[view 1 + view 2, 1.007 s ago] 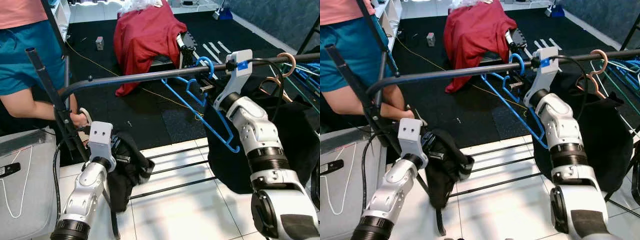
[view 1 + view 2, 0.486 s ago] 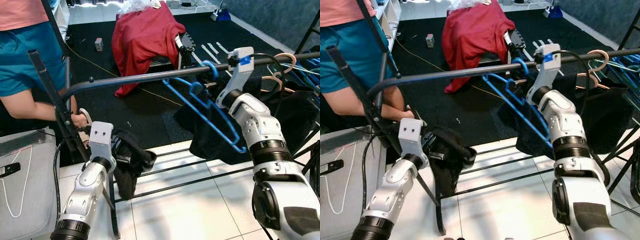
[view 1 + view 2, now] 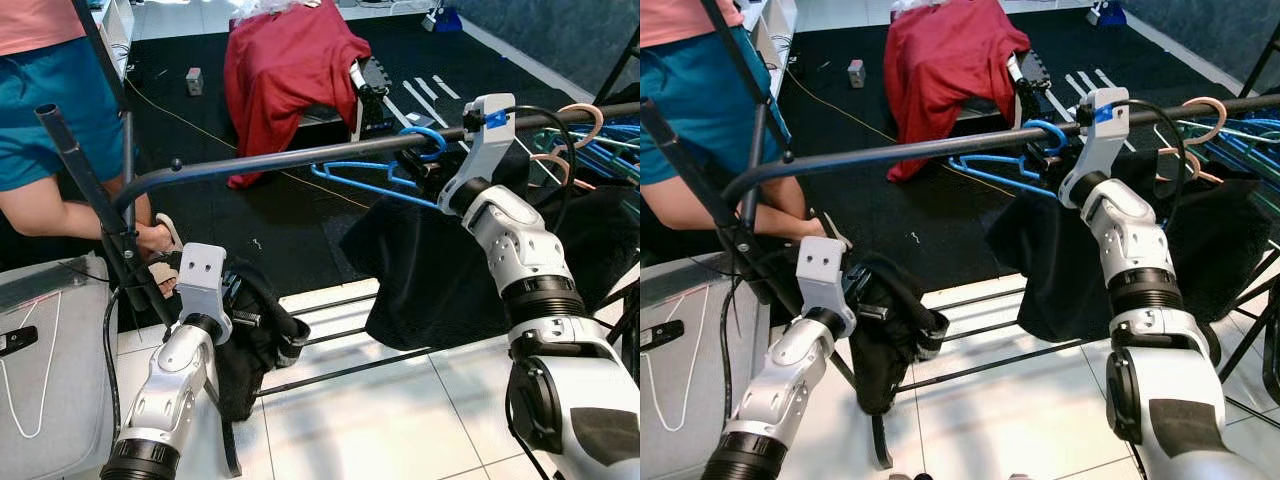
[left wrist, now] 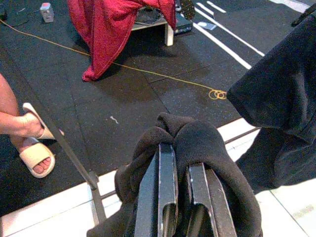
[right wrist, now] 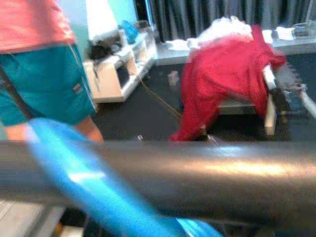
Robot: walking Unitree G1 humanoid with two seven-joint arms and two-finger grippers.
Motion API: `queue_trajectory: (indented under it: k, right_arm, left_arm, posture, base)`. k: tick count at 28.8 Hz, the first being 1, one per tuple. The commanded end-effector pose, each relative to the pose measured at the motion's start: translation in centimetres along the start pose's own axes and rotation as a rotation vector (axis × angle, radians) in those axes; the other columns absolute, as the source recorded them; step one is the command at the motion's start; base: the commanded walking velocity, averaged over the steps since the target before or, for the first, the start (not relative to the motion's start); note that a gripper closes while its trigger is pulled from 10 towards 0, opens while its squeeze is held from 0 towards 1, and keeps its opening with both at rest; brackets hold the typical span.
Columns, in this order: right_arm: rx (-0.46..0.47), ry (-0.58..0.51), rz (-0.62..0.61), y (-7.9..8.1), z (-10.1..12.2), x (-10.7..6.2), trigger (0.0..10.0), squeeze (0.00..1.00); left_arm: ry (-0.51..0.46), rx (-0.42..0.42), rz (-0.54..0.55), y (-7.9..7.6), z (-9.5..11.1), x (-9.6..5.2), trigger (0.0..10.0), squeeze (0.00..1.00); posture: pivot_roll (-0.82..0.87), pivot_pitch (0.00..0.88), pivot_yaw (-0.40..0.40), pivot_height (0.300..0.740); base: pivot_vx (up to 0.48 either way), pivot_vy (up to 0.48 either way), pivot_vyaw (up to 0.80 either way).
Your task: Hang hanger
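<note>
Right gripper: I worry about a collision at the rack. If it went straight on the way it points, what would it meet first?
Most likely the dark rail, which lies right across the right gripper, with the blue hanger hook around it. Exact depth is unclear.

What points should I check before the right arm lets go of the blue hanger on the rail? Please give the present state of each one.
1. Hook of the blue hanger lies over the rail: ok.
2. Hanger hangs level and settled: not ok, its body sticks out sideways, tilted.
3. Black garment stays on the hanger: ok, it drapes below the rail.
4. Right gripper grip state: cannot tell, the fingers are hidden behind the rail and hanger.
5. Left gripper keeps its dark cloth: ok, the cloth is bunched over the fingers.
6. Person away from the hanger: ok, standing at the rack's far left end.
</note>
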State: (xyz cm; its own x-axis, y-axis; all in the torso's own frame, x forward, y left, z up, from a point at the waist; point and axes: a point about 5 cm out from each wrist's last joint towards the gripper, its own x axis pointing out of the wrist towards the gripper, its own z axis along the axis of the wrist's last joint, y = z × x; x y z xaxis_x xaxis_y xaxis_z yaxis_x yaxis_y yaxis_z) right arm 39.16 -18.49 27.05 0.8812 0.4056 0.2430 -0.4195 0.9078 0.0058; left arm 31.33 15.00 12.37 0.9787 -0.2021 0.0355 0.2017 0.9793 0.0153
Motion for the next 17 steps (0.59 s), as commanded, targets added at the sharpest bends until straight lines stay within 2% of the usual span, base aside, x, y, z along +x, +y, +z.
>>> queue_trajectory:
  k: [1, 2, 3, 5, 6, 7, 9, 10, 11, 17]
  right_arm:
    - [-0.03, -0.057, 0.056, 1.3, 0.5, -0.3, 10.0, 0.0]
    - [-0.03, -0.057, 0.056, 1.3, 0.5, -0.3, 10.0, 0.0]
    - [-0.039, -0.071, 0.077, 2.1, 0.6, -0.9, 10.0, 0.0]
    - [-0.039, -0.071, 0.077, 2.1, 0.6, -0.9, 10.0, 0.0]
    - [-0.05, -0.079, 0.082, 3.1, 0.6, -1.7, 10.0, 0.0]
    - [-0.05, -0.079, 0.082, 3.1, 0.6, -1.7, 10.0, 0.0]
    - [-0.063, -0.085, 0.059, 4.5, 0.6, -3.2, 10.0, 0.0]
    - [-0.063, -0.085, 0.059, 4.5, 0.6, -3.2, 10.0, 0.0]
    - [-0.073, -0.078, 0.048, 5.2, 0.4, -3.9, 10.0, 0.0]
    - [-0.079, -0.054, 0.03, 6.4, -0.2, -4.8, 10.0, 0.0]
  left_arm:
    - [-0.021, 0.032, 0.003, 0.5, 0.6, -0.2, 10.0, 0.0]
    - [-0.021, 0.032, 0.003, 0.5, 0.6, -0.2, 10.0, 0.0]
    - [-0.024, 0.036, 0.001, 0.5, 0.7, -0.2, 10.0, 0.0]
    - [-0.024, 0.036, 0.001, 0.5, 0.7, -0.2, 10.0, 0.0]
    - [-0.027, 0.039, -0.003, 0.5, 0.9, -0.1, 10.0, 0.0]
    - [-0.027, 0.039, -0.003, 0.5, 0.9, -0.1, 10.0, 0.0]
    - [-0.032, 0.044, -0.015, 0.4, 1.1, -0.1, 10.0, 0.0]
    - [-0.032, 0.044, -0.015, 0.4, 1.1, -0.1, 10.0, 0.0]
    - [-0.033, 0.045, -0.024, 0.3, 1.1, -0.1, 10.0, 0.0]
    - [-0.033, 0.044, -0.035, 0.1, 1.2, -0.1, 10.0, 0.0]
  posture:
    - [-0.07, 0.145, 0.017, 0.74]
    - [-0.07, 0.145, 0.017, 0.74]
    - [-0.07, 0.147, 0.018, 0.74]
    - [-0.07, 0.147, 0.018, 0.74]
    - [-0.07, 0.149, 0.022, 0.74]
    - [-0.07, 0.149, 0.022, 0.74]
    - [-0.07, 0.157, 0.028, 0.74]
    - [-0.07, 0.157, 0.028, 0.74]
    - [-0.07, 0.158, 0.031, 0.74]
    - [-0.08, 0.161, 0.037, 0.74]
  base:
    - [0.0, 0.0, 0.0]
    - [0.0, 0.0, 0.0]
    - [0.0, 0.0, 0.0]
    - [0.0, 0.0, 0.0]
    - [0.0, 0.0, 0.0]
    - [0.0, 0.0, 0.0]
    - [0.0, 0.0, 0.0]
    - [0.0, 0.0, 0.0]
    - [0.0, 0.0, 0.0]
    - [0.0, 0.0, 0.0]
